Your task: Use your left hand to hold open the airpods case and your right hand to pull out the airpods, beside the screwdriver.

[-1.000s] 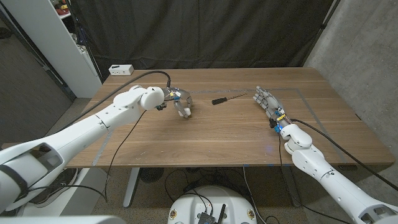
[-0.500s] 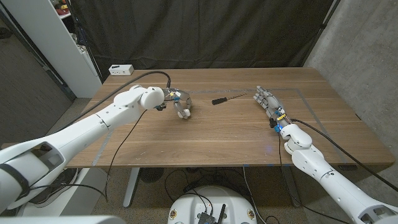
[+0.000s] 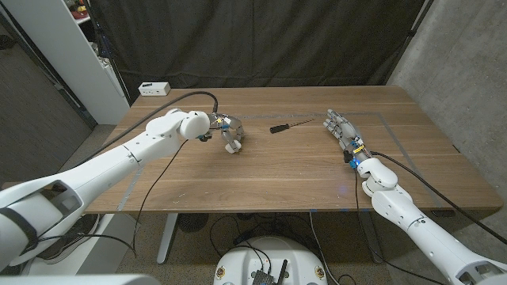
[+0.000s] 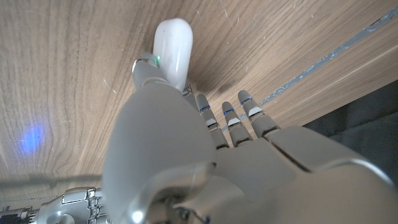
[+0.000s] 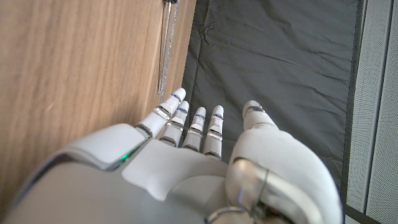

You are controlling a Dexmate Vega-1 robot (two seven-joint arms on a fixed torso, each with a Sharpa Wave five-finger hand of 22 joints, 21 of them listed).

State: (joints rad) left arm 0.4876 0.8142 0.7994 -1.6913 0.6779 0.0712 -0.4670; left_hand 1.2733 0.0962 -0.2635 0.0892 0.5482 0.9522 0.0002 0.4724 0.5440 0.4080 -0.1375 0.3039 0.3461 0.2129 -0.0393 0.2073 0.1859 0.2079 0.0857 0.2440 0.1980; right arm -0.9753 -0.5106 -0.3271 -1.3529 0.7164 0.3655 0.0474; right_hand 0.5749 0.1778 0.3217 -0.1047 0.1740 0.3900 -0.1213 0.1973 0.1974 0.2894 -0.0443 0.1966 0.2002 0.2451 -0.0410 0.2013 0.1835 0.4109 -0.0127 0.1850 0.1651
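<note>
— White plastic: I count one airpods case (image 3: 232, 143) on the wooden table (image 3: 277, 170), and my left robot hand (image 3: 228, 130) is down on it at the table's left-centre.

— Is it held?

— From the left wrist camera the case (image 4: 173, 50) stands on end against the wood, with the thumb pressed along one side and the other fingers (image 4: 229, 121) stretched past it. So the left robot hand (image 4: 186, 143) touches it, but I cannot tell whether that is a real grip, nor whether the lid is open.

— And the other side?

— My right robot hand (image 3: 341, 129) has nothing in it; its fingers (image 5: 186, 121) are straight and slightly apart, well away from the case. It sits by the table's right side.

— Tools?

— One screwdriver (image 3: 291, 125), black handle, lying between the two robot hands, nearer the far edge. One small white box (image 3: 154, 88) sits at the far left corner.
</note>
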